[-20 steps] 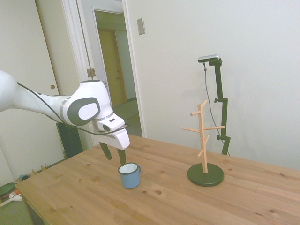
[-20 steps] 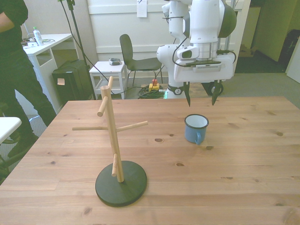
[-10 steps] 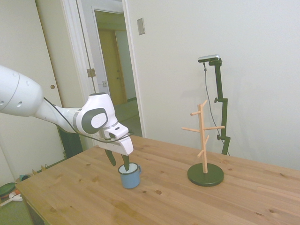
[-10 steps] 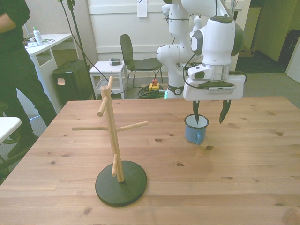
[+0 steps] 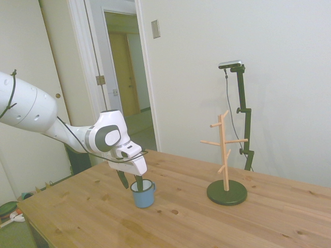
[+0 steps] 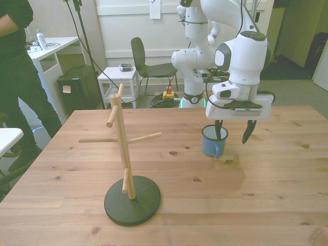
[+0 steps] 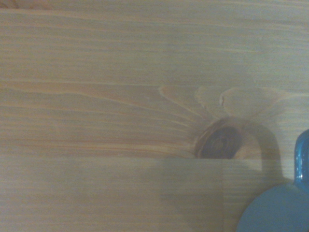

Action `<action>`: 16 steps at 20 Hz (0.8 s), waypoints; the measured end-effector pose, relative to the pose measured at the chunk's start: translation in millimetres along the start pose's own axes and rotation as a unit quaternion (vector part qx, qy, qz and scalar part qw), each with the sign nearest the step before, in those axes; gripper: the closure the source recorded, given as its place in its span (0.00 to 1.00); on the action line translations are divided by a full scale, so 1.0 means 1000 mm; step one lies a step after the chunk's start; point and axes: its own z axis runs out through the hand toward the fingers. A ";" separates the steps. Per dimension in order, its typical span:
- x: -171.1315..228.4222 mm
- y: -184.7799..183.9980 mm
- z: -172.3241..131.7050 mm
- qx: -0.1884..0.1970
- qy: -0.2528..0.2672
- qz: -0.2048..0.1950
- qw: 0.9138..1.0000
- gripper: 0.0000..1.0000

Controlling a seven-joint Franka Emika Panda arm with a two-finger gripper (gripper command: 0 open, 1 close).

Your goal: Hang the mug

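Observation:
The light-blue mug (image 6: 213,142) stands upright on the wooden table (image 6: 266,184), its handle turned toward the front camera. My gripper (image 6: 233,133) is open and straddles the mug's wall on the front view's right. One finger dips inside the mug, the other hangs outside beside it. The side view shows the mug (image 5: 143,193) with the gripper (image 5: 131,182) low over its rim. A blurred edge of the mug (image 7: 277,208) fills one corner of the wrist view. The wooden mug tree (image 6: 122,148) stands on a dark round base, well away from the mug toward the front view's left.
A person in dark clothes (image 6: 18,77) stands by a white desk at the front view's left edge. A chair (image 6: 146,64) and a small white table (image 6: 118,77) sit behind the table. In the side view the mug tree (image 5: 224,155) stands right of the mug.
The gripper came down from above the mug and shifted toward the front view's right. It now straddles the mug's wall, still open. The mug has stayed put.

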 end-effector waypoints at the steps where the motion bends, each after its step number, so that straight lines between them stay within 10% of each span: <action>1: 0.001 0.001 -0.001 -0.001 0.000 0.001 1.000 1.00; 16: 0.026 0.017 0.003 -0.023 -0.013 0.040 0.999 1.00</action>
